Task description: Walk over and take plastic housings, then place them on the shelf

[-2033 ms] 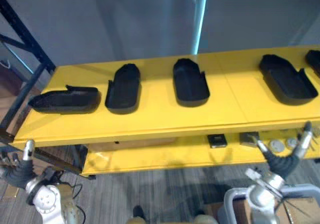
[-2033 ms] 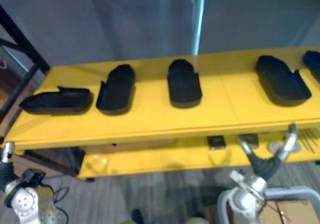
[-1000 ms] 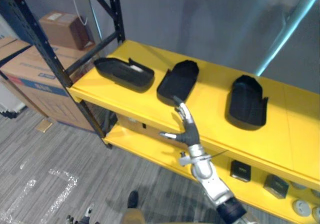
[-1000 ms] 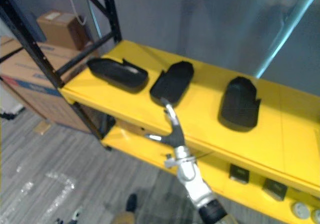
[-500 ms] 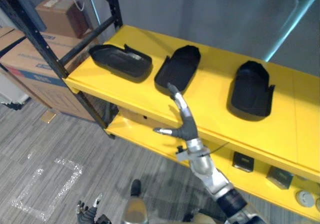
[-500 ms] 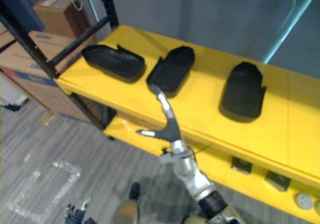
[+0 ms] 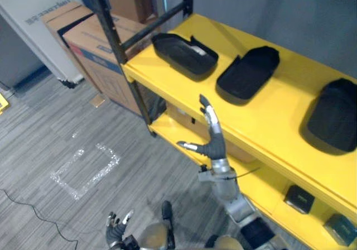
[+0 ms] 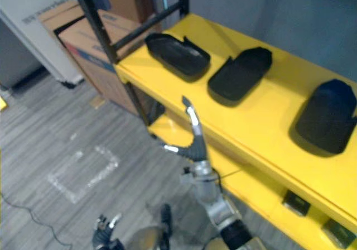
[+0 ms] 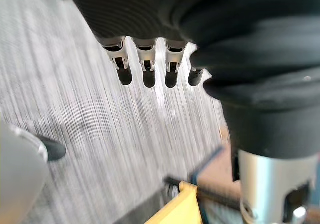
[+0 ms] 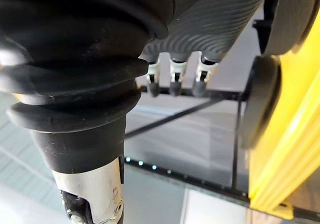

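Three black plastic housings lie in a row on the yellow shelf (image 7: 279, 102): one (image 7: 184, 53) at its left end, a second (image 7: 248, 74) beside it, a third (image 7: 333, 116) at the right. My right hand (image 7: 215, 148) is raised in front of the shelf's front edge, fingers straight and thumb spread, open and empty, below the second housing. My left hand (image 7: 115, 230) hangs low over the grey floor, fingers (image 9: 145, 64) straight, holding nothing.
A black rack upright (image 7: 117, 49) stands at the shelf's left end, with cardboard boxes (image 7: 100, 41) behind it. The lower yellow shelf carries small dark boxes (image 7: 300, 198). A taped rectangle (image 7: 83, 172) marks the floor. A white panel (image 7: 33, 21) stands at far left.
The whole picture has shifted: the camera has swung left, so the shelf sits further right and more floor shows. My right hand stays raised and open; no housing has moved.
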### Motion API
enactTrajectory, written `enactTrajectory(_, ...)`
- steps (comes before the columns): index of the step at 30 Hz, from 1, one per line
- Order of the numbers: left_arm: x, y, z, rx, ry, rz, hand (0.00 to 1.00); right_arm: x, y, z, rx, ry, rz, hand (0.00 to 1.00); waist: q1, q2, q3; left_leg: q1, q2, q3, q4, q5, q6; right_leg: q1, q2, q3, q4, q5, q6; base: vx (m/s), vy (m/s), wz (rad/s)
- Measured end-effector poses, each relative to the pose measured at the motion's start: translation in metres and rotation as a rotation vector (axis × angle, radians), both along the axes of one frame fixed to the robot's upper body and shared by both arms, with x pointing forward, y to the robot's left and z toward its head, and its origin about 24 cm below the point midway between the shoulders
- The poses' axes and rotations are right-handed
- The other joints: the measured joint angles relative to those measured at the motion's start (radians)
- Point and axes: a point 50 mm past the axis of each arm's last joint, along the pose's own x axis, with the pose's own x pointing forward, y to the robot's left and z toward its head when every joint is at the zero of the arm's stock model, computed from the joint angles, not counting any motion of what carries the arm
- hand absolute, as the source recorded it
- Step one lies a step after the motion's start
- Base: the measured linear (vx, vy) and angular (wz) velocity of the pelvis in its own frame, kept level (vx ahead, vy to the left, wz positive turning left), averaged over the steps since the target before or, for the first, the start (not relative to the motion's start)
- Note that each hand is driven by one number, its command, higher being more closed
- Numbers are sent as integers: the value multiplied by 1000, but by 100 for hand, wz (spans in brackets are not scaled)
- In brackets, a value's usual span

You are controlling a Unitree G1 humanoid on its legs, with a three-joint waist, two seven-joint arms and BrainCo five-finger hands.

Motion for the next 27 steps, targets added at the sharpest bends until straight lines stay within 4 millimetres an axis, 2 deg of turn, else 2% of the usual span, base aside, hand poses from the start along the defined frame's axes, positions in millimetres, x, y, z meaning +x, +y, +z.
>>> enactTrajectory(3, -3, 2, 0, 1, -4, 18, 0, -3, 0, -10, -8, 56, -11, 0, 5, 2, 1, -1, -21, -17, -1, -2, 2, 15, -4, 54, -38, -24, 16, -15, 51, 21)
enactTrajectory(6, -5, 5, -1, -17, -10, 56, 0, -5, -1, -13, -6, 70, -17, 0, 2, 6, 2, -7, -18, -14, -1, 0, 4, 12, 3, 68, -55, -20, 31, 2, -10, -2)
enactTrajectory(10, 6, 5, 5, 1, -55, 62, 0, -4, -8, -14, 13, 67, -76, 0, 1, -12, 10, -16, -20, 2, 4, -8, 15, -9, 0, 98, -50, -21, 46, 64, -31, -15)
enactTrajectory(11, 8, 6, 7, 18, -61, 67, 0, -3, -15, -15, 28, 70, -124, 0, 0, -25, 15, -7, -29, 18, 5, -18, 26, -12, -11, 114, -30, -17, 60, 160, 5, -21)
enactTrajectory(13, 12, 4, 10, 57, -70, 33, 0, -6, -30, -23, 42, 97, -226, 0, -20, -38, 20, 2, -41, 17, 26, -39, 35, -16, -22, 164, 23, -15, 63, 180, 26, -8)
enactTrajectory(14, 13, 4, 11, 85, -71, -1, 0, -10, -44, -31, 51, 128, -315, 0, -29, -40, 22, 3, -35, 22, 66, -69, 38, -63, -33, 199, 135, -10, 54, 169, 71, -8)
enactTrajectory(16, 14, 4, 13, 116, -79, -34, 0, -21, -66, -44, 50, 178, -441, 0, -51, -38, 25, 33, -8, 18, 101, -124, 49, -156, -23, 275, 357, 3, -16, 174, 63, -11)
enactTrajectory(18, 20, 11, 19, 145, -109, -52, 0, -37, -80, -55, 55, 230, -515, 0, -91, -35, 27, 73, 21, 3, 125, -166, 43, -211, 61, 383, 355, -50, -26, 180, -10, 7)
enactTrajectory(19, 25, 17, 25, 163, -137, -56, 0, -44, -82, -56, 59, 237, -528, 0, -110, -49, 19, 78, 28, 8, 142, -192, 31, -254, 88, 408, 293, -48, -22, 142, -33, -3)
enactTrajectory(20, 28, 20, 28, 173, -154, -58, 0, -46, -82, -56, 61, 234, -533, 0, -113, -60, 16, 84, 27, 20, 146, -202, 26, -274, 96, 412, 252, -36, -18, 157, -51, -28)
enactTrajectory(21, 34, 26, 34, 195, -184, -69, 0, -49, -80, -55, 54, 221, -541, 0, -113, -81, 12, 91, 19, 43, 165, -222, 17, -300, 99, 408, 143, 37, -18, 183, -63, -40)
enactTrajectory(22, 42, 28, 42, 205, -224, -77, 0, -52, -80, -54, 53, 207, -553, 0, -123, -110, 5, 92, 0, 65, 208, -252, 6, -319, 92, 407, 74, 191, -32, 200, -78, -38)
enactTrajectory(23, 46, 26, 43, 199, -235, -74, 0, -53, -81, -55, 47, 201, -564, 0, -130, -97, 5, 98, 12, 71, 221, -263, 2, -313, 100, 398, 82, 186, -35, 231, -84, -53)
enactTrajectory(25, 57, 19, 55, 185, -308, -75, 0, -51, -87, -47, 62, 128, -612, 0, -136, -45, 15, 106, 51, 113, 239, -299, -16, -301, 135, 384, 31, 191, -60, 238, -63, -62)
enactTrajectory(27, 69, 12, 61, 175, -345, -101, 0, -51, -99, -43, 63, 68, -699, 0, -140, -22, 14, 105, 68, 129, 234, -308, -23, -301, 157, 388, 3, 191, -63, 196, -35, -29)
